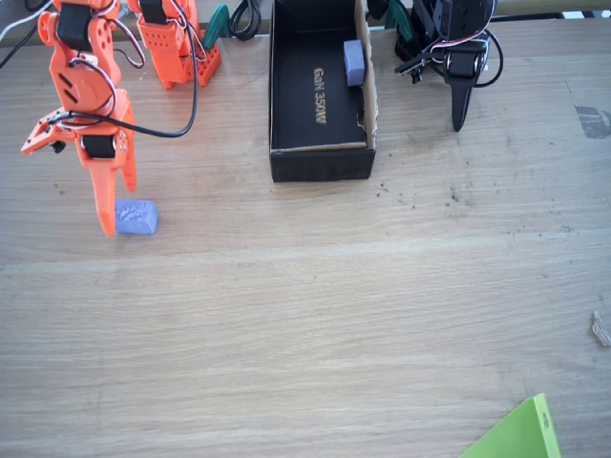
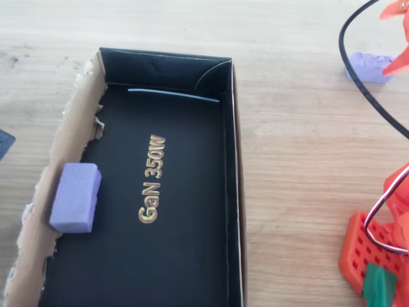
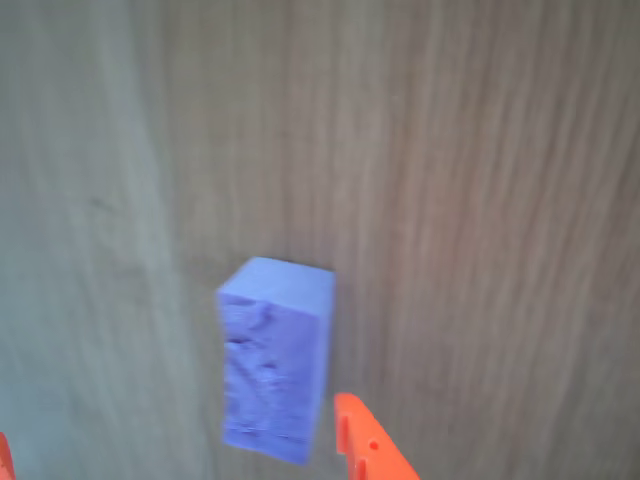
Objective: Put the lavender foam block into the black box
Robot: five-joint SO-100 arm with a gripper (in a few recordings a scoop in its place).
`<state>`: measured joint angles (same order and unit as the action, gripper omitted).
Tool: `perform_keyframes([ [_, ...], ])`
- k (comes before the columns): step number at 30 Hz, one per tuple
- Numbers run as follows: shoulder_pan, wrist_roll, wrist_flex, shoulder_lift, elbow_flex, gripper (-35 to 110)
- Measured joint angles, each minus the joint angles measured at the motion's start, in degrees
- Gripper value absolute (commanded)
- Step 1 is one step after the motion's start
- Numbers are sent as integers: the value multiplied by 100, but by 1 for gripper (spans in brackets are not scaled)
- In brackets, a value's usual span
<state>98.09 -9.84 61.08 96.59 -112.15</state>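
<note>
Table (image 1: 315,315) of pale wood carries the black box (image 1: 320,162), floor lettered "GaN 350W", a paler block (image 2: 76,197) lying inside by its torn wall. Orange gripper (image 1: 116,205), jaws apart, hangs over the lavender foam block (image 1: 136,218), well apart from the box. Step: approach. Next move likely calls for descending, straddling, closing.

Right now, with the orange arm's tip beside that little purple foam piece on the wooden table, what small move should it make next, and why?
Probably lower a little and close on the small rumpled lavender foam block. In the wrist view the orange two-finger gripper looks open, one fingertip at the lower left corner, the other at the bottom edge just right of the middle, with the block lying on the bare wooden table partly between them, not yet held. The long black cardboard box waits farther along.
</note>
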Motion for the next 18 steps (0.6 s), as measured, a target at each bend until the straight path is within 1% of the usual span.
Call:
perform_keyframes([
  [11,70,114,-483,-492,9,43],
  [18,9,105,-536,-589,70,42],
])
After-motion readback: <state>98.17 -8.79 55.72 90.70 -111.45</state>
